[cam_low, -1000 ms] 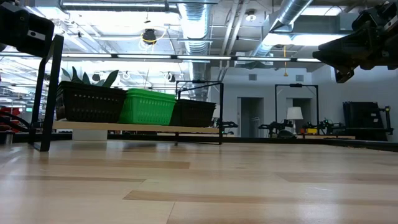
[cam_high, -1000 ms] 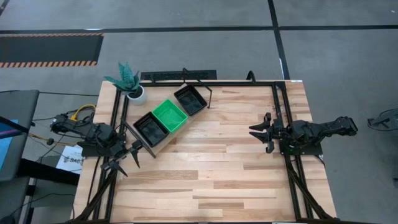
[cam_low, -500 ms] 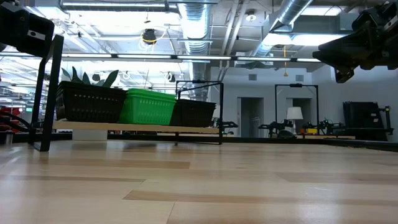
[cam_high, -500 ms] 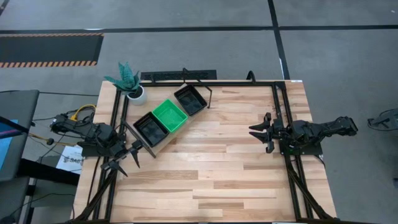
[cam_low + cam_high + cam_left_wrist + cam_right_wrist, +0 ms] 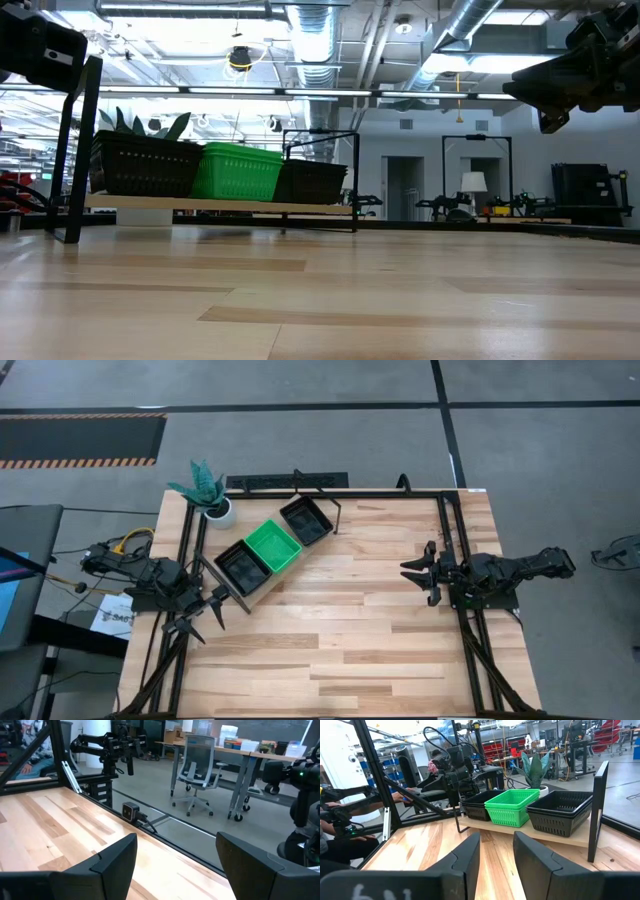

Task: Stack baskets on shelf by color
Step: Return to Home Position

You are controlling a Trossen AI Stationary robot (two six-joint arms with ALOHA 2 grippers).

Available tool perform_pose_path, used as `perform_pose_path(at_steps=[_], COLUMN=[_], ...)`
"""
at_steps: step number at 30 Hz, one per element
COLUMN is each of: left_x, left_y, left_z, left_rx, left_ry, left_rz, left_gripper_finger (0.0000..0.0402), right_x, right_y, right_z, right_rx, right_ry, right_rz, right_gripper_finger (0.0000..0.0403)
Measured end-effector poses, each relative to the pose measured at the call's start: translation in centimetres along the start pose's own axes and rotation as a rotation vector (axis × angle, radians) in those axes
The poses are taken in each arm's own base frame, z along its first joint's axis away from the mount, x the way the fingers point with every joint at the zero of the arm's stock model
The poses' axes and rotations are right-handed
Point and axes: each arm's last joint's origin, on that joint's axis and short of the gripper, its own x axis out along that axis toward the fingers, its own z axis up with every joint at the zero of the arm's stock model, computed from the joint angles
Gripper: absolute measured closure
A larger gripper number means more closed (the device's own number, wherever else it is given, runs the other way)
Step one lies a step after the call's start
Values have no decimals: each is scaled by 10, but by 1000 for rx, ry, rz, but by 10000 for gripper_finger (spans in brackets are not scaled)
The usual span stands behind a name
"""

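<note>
3 stacks of baskets are lined up touching on the shelf [image 5: 230,206] at the table's [image 5: 380,650] far left: a near black stack [image 5: 241,565], a green stack [image 5: 273,546] and a far black stack [image 5: 306,520]. The left arm [image 5: 150,575] is held at the left edge, left jaws spread wide. The right arm [image 5: 490,573] is held at the right edge, right jaws slightly apart.

Long light-wood shelf board on thin black wire frame [image 5: 258,596], diagonal, back-left of wooden tabletop [image 5: 380,620]. On it, three upright stacks of perforated plastic baskets, side by side: black stack [image 5: 241,565], bright green stack [image 5: 273,546] in the middle, second black stack [image 5: 306,520].
</note>
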Motion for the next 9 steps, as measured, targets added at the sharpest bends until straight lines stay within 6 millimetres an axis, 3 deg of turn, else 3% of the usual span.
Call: perform_pose_path(at_steps=[9], left_x=[0], left_y=[0], left_z=[0], left_rx=[0], left_ry=[0], left_rz=[0], left_gripper_finger=[141], right_x=[0], right_y=[0], right_z=[0], right_rx=[0], right_ry=[0], right_rz=[0], right_gripper_finger=[261])
